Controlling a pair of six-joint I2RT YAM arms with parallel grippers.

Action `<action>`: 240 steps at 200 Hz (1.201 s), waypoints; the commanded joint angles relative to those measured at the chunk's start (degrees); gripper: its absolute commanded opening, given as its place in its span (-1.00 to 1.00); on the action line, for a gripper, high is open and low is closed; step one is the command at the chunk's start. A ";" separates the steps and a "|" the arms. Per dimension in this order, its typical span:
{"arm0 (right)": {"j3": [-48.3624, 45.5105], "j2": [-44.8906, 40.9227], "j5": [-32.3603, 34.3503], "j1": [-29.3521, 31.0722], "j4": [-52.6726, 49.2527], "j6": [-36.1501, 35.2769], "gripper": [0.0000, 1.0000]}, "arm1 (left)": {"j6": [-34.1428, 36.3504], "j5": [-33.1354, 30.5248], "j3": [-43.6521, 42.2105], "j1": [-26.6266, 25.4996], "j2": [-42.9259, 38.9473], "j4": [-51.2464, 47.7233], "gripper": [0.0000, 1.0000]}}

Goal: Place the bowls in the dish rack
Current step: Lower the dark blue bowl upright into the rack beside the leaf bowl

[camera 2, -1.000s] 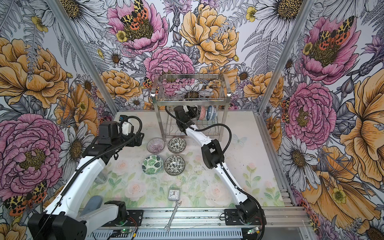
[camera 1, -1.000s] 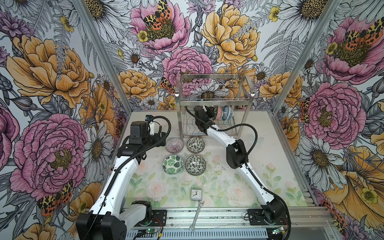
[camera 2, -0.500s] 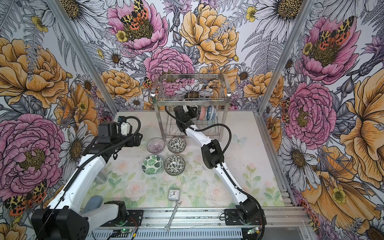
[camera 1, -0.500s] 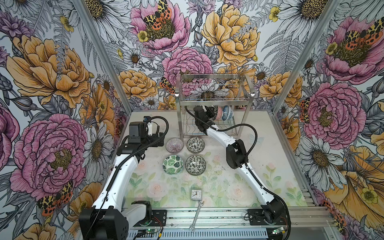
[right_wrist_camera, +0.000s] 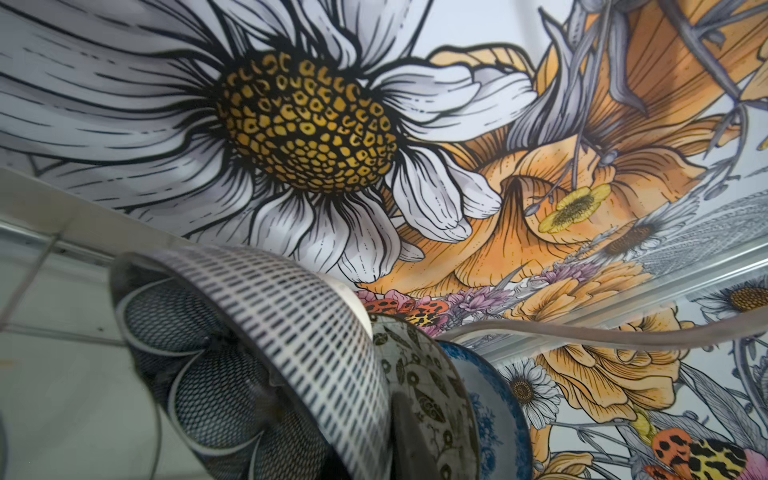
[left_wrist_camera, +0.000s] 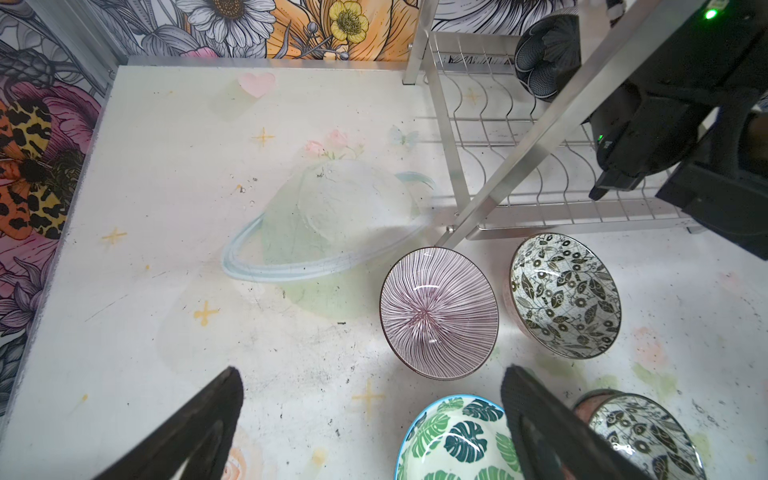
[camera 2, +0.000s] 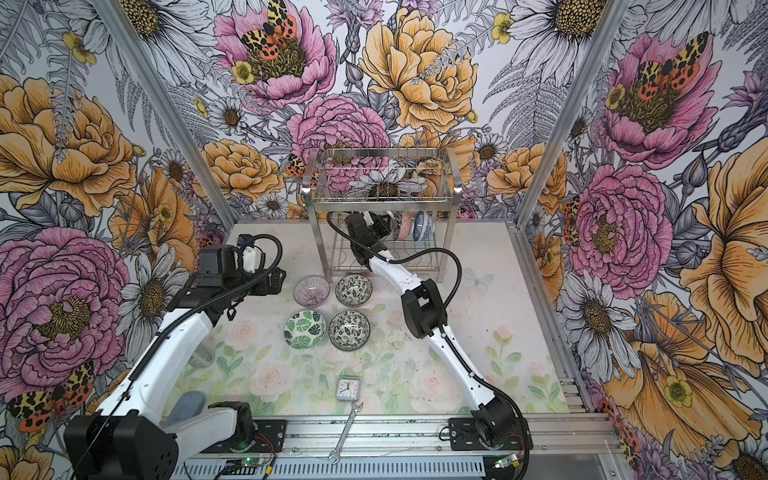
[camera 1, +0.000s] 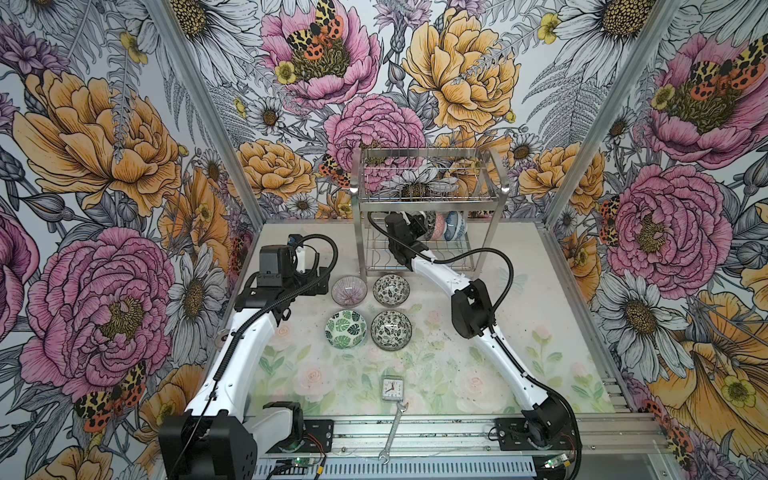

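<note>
The steel dish rack (camera 1: 428, 199) (camera 2: 382, 199) stands at the back. My right gripper (camera 1: 419, 224) (right_wrist_camera: 345, 432) reaches into its lower tier, shut on the wall of a black-white petal bowl (right_wrist_camera: 291, 332) (left_wrist_camera: 544, 54) that stands on edge. Beside that bowl stand a black-white floral bowl (right_wrist_camera: 424, 382) and a blue-white bowl (camera 1: 454, 225) (right_wrist_camera: 490, 407). On the table in front lie a pink striped bowl (camera 1: 349, 289) (left_wrist_camera: 438, 311), a green leaf bowl (camera 1: 345, 329) (left_wrist_camera: 453, 440) and two black-white floral bowls (camera 1: 391, 289) (camera 1: 391, 330). My left gripper (camera 1: 320, 282) (left_wrist_camera: 374, 399) hangs open and holds nothing, just left of the pink bowl.
A small alarm clock (camera 1: 392, 389) and a wrench (camera 1: 392, 432) lie near the front rail. The rack's front left leg (left_wrist_camera: 461, 174) stands close behind the pink bowl. Flowered walls close in the left, back and right sides.
The left arm has edged slightly to the left. The right arm stays in the rack's lower tier with the dark bowl.
</note>
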 commanded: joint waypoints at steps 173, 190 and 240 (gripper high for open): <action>-0.32 -2.87 -5.04 2.36 -5.70 7.99 -0.53 | -0.86 0.85 -1.10 0.79 -0.60 1.56 0.97; -1.43 -3.60 -5.18 2.22 -5.95 8.20 -0.45 | -0.79 0.56 -1.07 0.75 -0.34 1.57 0.97; -4.79 -7.47 -7.02 1.48 -8.22 9.65 -0.25 | -0.39 1.73 -1.76 0.90 2.26 1.74 0.97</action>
